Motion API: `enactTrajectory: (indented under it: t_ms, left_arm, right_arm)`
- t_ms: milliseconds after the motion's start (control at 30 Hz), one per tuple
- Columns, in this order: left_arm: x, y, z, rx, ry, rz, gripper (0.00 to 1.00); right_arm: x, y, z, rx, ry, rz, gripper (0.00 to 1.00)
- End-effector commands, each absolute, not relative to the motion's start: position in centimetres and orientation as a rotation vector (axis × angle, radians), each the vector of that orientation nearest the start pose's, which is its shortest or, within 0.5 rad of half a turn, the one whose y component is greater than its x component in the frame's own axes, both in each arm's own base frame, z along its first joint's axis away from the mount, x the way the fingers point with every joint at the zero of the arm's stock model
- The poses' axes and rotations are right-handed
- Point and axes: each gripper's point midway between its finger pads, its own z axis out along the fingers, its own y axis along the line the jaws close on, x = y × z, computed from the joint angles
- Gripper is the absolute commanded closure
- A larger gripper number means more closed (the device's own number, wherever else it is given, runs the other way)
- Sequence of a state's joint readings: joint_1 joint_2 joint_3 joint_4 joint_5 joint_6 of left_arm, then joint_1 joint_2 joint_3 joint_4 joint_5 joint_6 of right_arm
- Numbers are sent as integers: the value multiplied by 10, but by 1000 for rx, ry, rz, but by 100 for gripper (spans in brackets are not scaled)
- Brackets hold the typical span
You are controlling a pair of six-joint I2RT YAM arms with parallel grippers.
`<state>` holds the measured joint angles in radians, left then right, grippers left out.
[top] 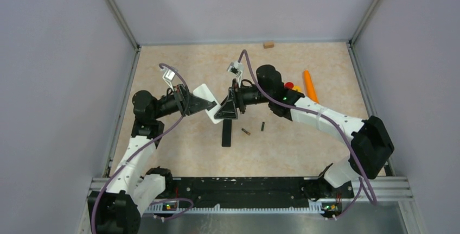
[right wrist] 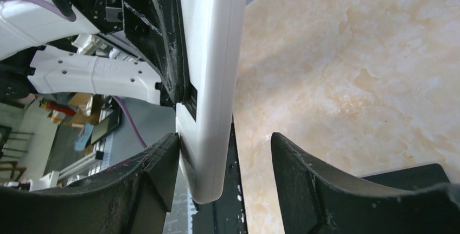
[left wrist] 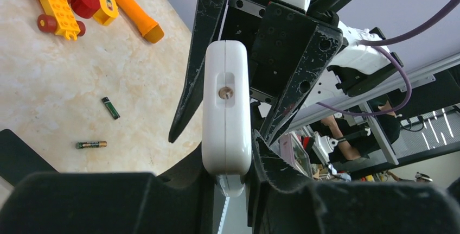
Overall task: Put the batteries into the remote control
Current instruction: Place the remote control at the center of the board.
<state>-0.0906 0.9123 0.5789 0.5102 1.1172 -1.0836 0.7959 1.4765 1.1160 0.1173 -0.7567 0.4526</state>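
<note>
The white remote control point(left wrist: 225, 109) is held aloft, one end clamped between the closed fingers of the left gripper point(left wrist: 225, 171). The other end sits inside the right gripper point(right wrist: 223, 141), whose jaws are parted, one finger touching the casing and a gap left at the other. Below the claws, a first battery point(top: 246, 132) and a second battery point(top: 262, 126) are noted loose on the table point(top: 179, 152), beside a slim black bar point(top: 227, 134). Judged: nothing loaded; no open battery bay can be made out; both cells are left to be picked and seated.
</note>
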Motion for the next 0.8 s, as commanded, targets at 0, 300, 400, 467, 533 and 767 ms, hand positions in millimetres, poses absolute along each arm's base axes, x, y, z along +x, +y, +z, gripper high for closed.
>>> enactTrajectory:
  t_ms: [0, 300, 400, 467, 533, 767]
  left_arm:
    - [203, -195, 322, 389, 1665, -1627, 100]
    - [200, -195, 324, 393, 1670, -1642, 100]
    - [200, -195, 323, 385, 1667, -1638, 100]
    - [201, -195, 322, 377, 1667, -1634, 100]
    - [203, -195, 321, 370, 1669, -1632, 100]
    - [218, -192, 318, 326, 1680, -1542, 58]
  right_arm:
    - [203, 402, 291, -1027, 1697, 1523, 42]
    - [211, 413, 296, -922, 1659, 1601, 81]
    - [228, 415, 297, -732, 1684, 1599, 88]
    - [235, 415, 294, -649, 1696, 1607, 88]
    - [235, 416, 299, -630, 1657, 1633, 89]
    - [237, 411, 299, -684, 1660, 1546, 100]
